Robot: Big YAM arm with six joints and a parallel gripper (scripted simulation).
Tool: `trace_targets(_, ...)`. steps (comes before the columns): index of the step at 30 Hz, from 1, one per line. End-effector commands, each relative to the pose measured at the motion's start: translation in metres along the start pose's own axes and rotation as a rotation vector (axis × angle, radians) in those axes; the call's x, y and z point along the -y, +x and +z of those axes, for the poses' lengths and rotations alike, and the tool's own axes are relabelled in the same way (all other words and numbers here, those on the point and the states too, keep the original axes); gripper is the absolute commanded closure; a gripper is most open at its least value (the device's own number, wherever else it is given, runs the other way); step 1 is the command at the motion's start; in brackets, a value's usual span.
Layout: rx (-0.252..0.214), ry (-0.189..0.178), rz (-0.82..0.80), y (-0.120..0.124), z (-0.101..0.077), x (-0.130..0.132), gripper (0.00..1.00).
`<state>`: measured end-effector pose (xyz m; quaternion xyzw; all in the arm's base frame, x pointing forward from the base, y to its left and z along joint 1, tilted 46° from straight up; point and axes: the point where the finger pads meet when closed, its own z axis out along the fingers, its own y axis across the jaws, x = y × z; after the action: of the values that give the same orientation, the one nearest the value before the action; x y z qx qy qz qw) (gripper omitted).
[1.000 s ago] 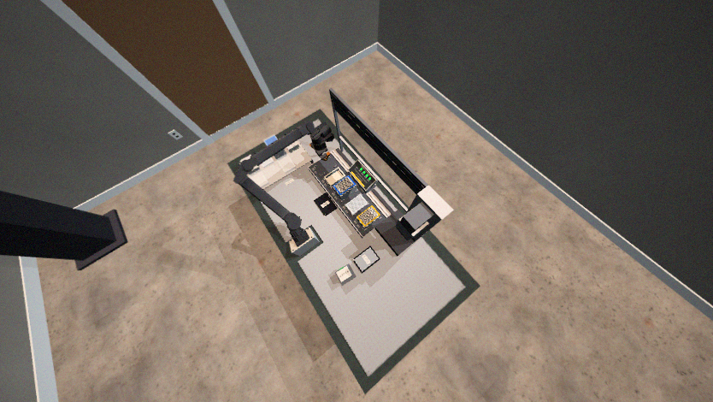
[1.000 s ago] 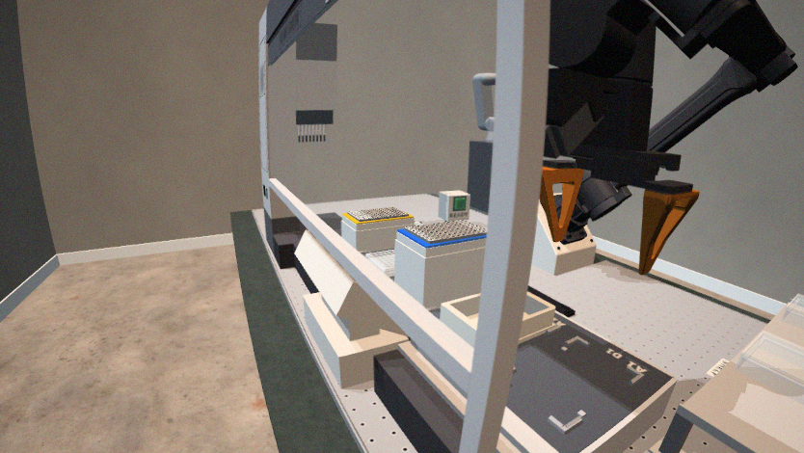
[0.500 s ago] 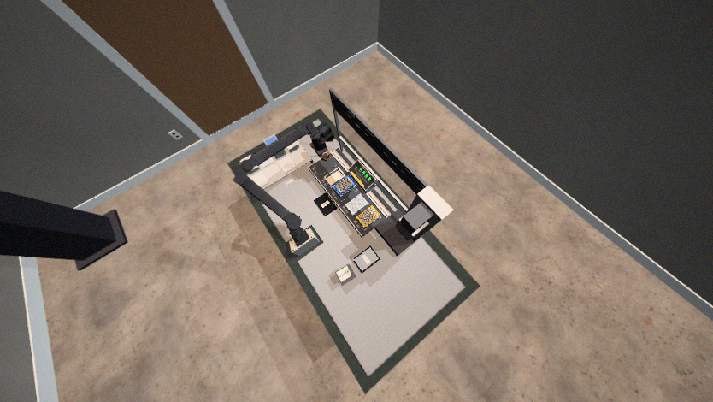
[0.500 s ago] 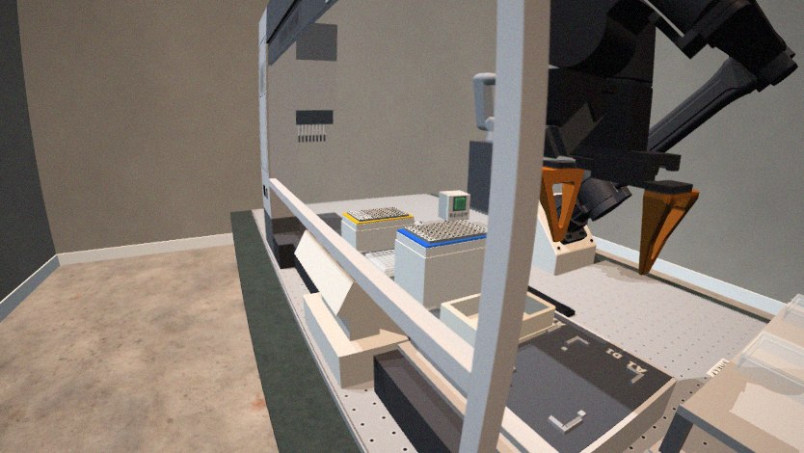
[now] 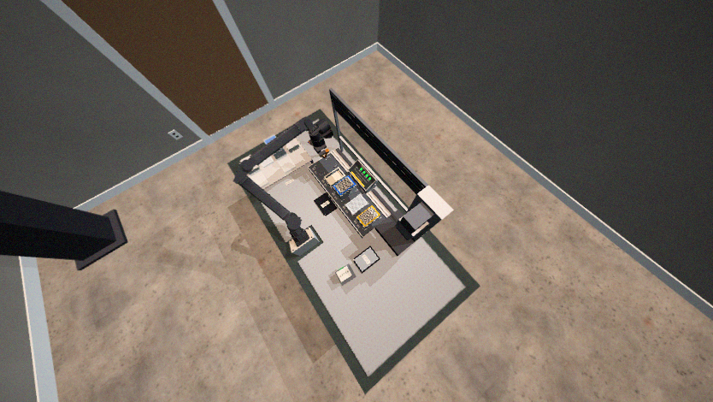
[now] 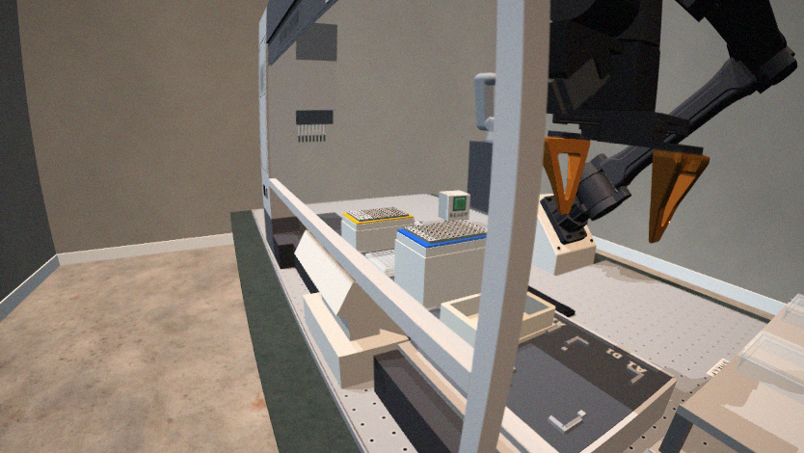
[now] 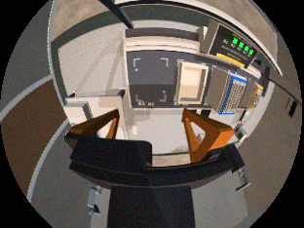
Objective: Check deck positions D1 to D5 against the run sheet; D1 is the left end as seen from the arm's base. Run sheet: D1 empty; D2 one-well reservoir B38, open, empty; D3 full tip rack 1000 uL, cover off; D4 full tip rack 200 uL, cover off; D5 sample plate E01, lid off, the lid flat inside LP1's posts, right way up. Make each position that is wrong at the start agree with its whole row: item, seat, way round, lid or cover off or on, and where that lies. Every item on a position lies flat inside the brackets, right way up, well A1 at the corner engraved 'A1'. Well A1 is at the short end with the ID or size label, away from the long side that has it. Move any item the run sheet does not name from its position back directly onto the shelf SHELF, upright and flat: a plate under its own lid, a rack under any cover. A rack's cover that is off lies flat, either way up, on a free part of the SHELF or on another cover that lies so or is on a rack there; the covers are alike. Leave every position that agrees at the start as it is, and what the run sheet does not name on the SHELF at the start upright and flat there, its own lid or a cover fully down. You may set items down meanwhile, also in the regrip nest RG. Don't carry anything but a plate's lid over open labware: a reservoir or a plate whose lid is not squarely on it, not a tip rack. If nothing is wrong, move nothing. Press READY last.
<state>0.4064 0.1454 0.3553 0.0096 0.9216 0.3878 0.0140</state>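
My gripper (image 6: pixel 618 191) is open and empty, high above the table next to the deck's D1 end; it also shows in the wrist view (image 7: pixel 151 133). D1 (image 6: pixel 584 377) is a bare dark position with white brackets. On D2 stands an open beige reservoir (image 6: pixel 495 317). On D3 stands a blue-banded tip rack (image 6: pixel 442 258) with no cover. A low white plate (image 5: pixel 356 203) lies on D4. A yellow-banded tip rack (image 6: pixel 378 227) with no cover stands on D5. Labels are too small to read.
The shelf (image 6: pixel 748 387) with clear covers (image 6: pixel 773 359) lies at the near right. The white gantry frame (image 6: pixel 500 225) runs along the deck. The READY button (image 6: pixel 454 205) stands beyond the racks. A dark nest (image 5: pixel 322 202) and a framed lid park (image 5: pixel 366 259) lie on the table.
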Motion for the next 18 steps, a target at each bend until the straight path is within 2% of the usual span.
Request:
trace_targets(1,0.032,-0.004,-0.024,-0.008,-0.022,-0.005,0.0)
trace_targets(2,0.012,-0.004,-0.034,-0.004,-0.014,-0.009,0.0)
trace_targets(4,0.012,-0.004,-0.034,-0.004,-0.014,-0.009,0.0)
trace_targets(5,-0.025,0.0,-0.015,0.004,0.0,-0.001,0.0)
trace_targets(7,-0.006,-0.001,-0.023,0.0,-0.007,-0.005,0.0)
trace_targets(8,0.019,-0.002,-0.002,0.008,-0.017,0.005,0.0)
trace_targets(18,0.017,-0.003,-0.001,0.035,-0.015,0.046,0.0)
